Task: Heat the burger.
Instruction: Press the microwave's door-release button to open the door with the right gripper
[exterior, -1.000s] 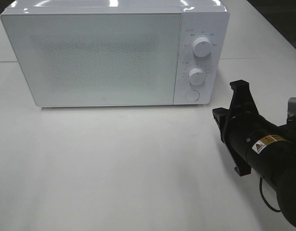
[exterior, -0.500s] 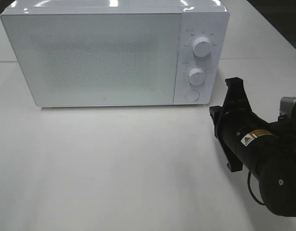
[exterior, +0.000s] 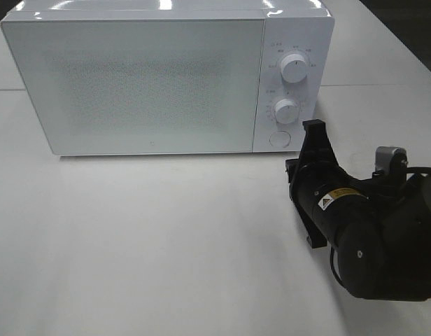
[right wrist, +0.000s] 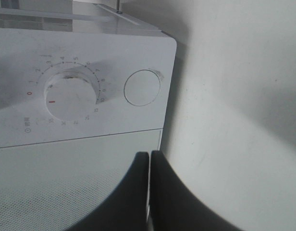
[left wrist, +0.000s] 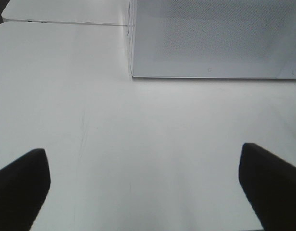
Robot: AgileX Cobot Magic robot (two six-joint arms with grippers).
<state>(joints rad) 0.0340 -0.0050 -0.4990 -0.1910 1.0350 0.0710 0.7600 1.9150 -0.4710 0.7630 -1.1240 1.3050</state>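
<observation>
The jaws of our left gripper [left wrist: 143,159] hang spread over the worktop [exterior: 166,245] before the microwave [exterior: 152,84]. Those of our right gripper [right wrist: 149,159] are pressed together, near its round button [right wrist: 142,87]. We see no burger anywhere. We judge it light and squashy, best held gently across the bun's sides.

A robotics lab bench staged as a kitchen corner: a white microwave oven [exterior: 166,77] with two dials [exterior: 294,68] stands at the far side of plain white tables [exterior: 131,245] pushed together, and a black robot arm [exterior: 369,231] bearing a warning label [exterior: 327,202] reaches in from the right.
</observation>
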